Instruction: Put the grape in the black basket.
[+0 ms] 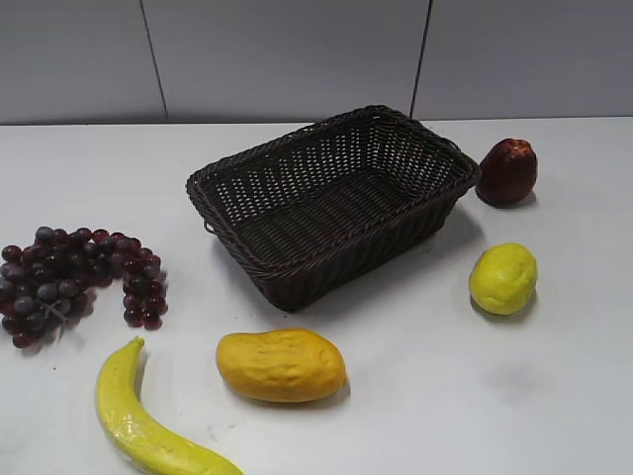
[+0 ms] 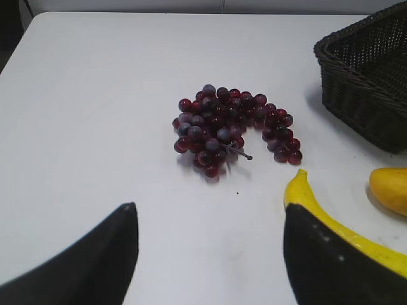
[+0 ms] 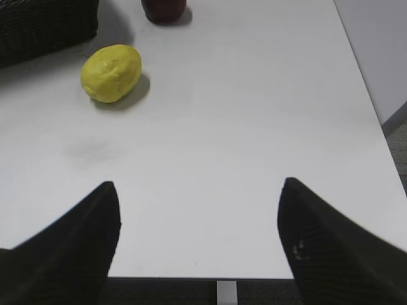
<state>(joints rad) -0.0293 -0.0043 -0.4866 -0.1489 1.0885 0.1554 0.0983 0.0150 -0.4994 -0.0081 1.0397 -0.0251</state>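
While near edge, grape (image 1: 77, 282) unobstructed.

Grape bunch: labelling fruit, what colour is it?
Dark red and purple grape, some greyish; left wrist view.

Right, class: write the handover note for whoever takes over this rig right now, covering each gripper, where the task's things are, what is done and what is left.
Left gripper: open, empty, above the table short of the grape bunch.
Right gripper: open, empty, near the table's edge, with the lemon ahead of it to the left.
Grape bunch: on the table at the left, apart from the black basket, with the banana nearby.
Black basket: upright in the middle, nothing visible inside.
Done: nothing yet; grapes untouched.
Left: grasp the bunch, probably with the left gripper, lift it over the rim and release it inside the basket.
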